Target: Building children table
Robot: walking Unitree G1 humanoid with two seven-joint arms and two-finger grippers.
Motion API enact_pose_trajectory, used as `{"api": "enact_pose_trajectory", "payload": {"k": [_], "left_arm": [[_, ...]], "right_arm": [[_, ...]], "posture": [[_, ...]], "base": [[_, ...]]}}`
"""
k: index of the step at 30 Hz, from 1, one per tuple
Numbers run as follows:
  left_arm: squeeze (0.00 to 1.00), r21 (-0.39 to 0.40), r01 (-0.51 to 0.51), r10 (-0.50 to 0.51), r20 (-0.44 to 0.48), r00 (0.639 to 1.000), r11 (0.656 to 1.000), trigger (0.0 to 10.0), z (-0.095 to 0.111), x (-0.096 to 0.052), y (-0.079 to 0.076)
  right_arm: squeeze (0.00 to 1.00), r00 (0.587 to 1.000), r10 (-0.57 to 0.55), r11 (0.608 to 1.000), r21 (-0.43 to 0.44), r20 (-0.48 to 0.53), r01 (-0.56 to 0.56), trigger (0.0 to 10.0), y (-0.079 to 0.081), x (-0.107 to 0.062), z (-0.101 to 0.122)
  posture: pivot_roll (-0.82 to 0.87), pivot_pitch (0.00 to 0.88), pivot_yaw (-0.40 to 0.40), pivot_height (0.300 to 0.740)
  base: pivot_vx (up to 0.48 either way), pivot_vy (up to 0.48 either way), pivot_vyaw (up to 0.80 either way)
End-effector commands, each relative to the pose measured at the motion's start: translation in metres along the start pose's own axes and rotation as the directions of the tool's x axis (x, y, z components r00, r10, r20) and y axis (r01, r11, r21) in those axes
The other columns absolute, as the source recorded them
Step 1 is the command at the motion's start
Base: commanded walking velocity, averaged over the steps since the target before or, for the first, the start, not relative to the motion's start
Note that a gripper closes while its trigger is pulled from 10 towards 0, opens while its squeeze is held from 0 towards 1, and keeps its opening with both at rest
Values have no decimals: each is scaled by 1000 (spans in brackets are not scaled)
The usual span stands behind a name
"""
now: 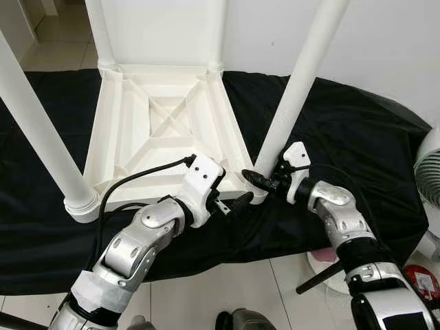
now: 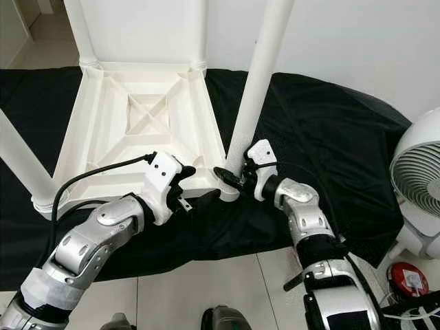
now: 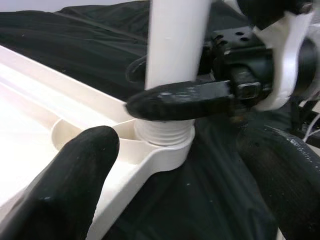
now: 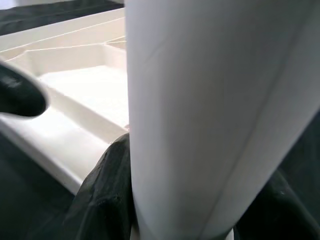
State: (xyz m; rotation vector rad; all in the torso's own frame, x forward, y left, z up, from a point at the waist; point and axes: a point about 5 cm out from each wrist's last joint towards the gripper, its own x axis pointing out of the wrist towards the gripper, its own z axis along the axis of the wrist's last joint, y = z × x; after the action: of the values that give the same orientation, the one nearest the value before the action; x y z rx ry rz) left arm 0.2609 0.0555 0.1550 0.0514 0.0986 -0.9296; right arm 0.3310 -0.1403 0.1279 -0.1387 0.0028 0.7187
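Note:
A white plastic children's table (image 1: 110, 130) lies upside down on a black cloth, ribbed underside up. Its front right leg (image 1: 302, 75) stands tilted in the corner socket (image 3: 165, 145). My right gripper (image 1: 259, 180) is shut on that leg just above the socket; the leg (image 4: 210, 110) sits between its fingers in the right wrist view. One black finger (image 3: 180, 100) crosses the leg's base. My left gripper (image 1: 235, 205) is open at the same corner, one finger (image 3: 75, 170) over the table's rim and the other beside the socket.
Three more legs stand up: front left (image 1: 41, 144), back left (image 1: 100, 31), back right (image 1: 216, 34). The black cloth (image 1: 357, 151) covers the low surface. A white fan (image 2: 419, 179) and a red object (image 2: 405, 278) sit on the tiled floor at the right.

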Motion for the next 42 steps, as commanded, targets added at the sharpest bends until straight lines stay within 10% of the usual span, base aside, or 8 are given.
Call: {"api": "enact_pose_trajectory", "payload": {"k": [1, 6, 15, 27, 28, 39, 40, 42], "left_arm": [[0, 10, 94, -94, 5, 996, 995, 10000, 1, 1, -7], [0, 9, 93, -94, 5, 996, 996, 10000, 1, 1, -8], [0, -4, 93, -93, 1, 996, 996, 10000, 1, -1, -9], [0, -13, 98, -98, 4, 995, 995, 10000, 1, 1, -11], [0, -13, 98, -98, 5, 995, 995, 10000, 1, 1, -11], [0, -23, 99, -99, 10, 995, 995, 10000, 1, 1, -13], [0, -24, 100, -99, 10, 995, 995, 10000, 1, 1, -13], [0, -24, 100, -99, 10, 995, 995, 10000, 1, 1, -13]], "right_arm": [[0, 990, -138, 990, -4, -41, 138, 10000, -1, 0, -4], [0, 968, -247, 968, 27, -36, 248, 10000, 6, 3, -3], [0, 789, -604, 775, 149, -111, 614, 10000, 30, 8, 0], [0, 787, -611, 769, 174, -84, 616, 10000, 39, 9, 9], [1000, 785, -614, 767, 175, -80, 617, 10000, 39, 8, 10], [1000, 826, -560, 804, 199, -63, 560, 10000, 24, -5, 9], [0, 884, -467, 863, 198, -38, 464, 10000, 18, -9, 9], [0, 884, -467, 863, 198, -38, 464, 10000, 18, -9, 9]], "posture": [[36, 0, -76, 740], [35, 0, -76, 740], [36, 0, -75, 740], [30, 0, -79, 740], [31, 0, -82, 740], [31, 0, -87, 740], [28, 0, -87, 740], [28, 0, -87, 740]], "base": [[0, 0, 0], [0, 0, 0], [0, 0, 0], [0, 0, 0], [0, 0, 0], [0, 0, 0], [0, 0, 0], [0, 0, 0]]}}
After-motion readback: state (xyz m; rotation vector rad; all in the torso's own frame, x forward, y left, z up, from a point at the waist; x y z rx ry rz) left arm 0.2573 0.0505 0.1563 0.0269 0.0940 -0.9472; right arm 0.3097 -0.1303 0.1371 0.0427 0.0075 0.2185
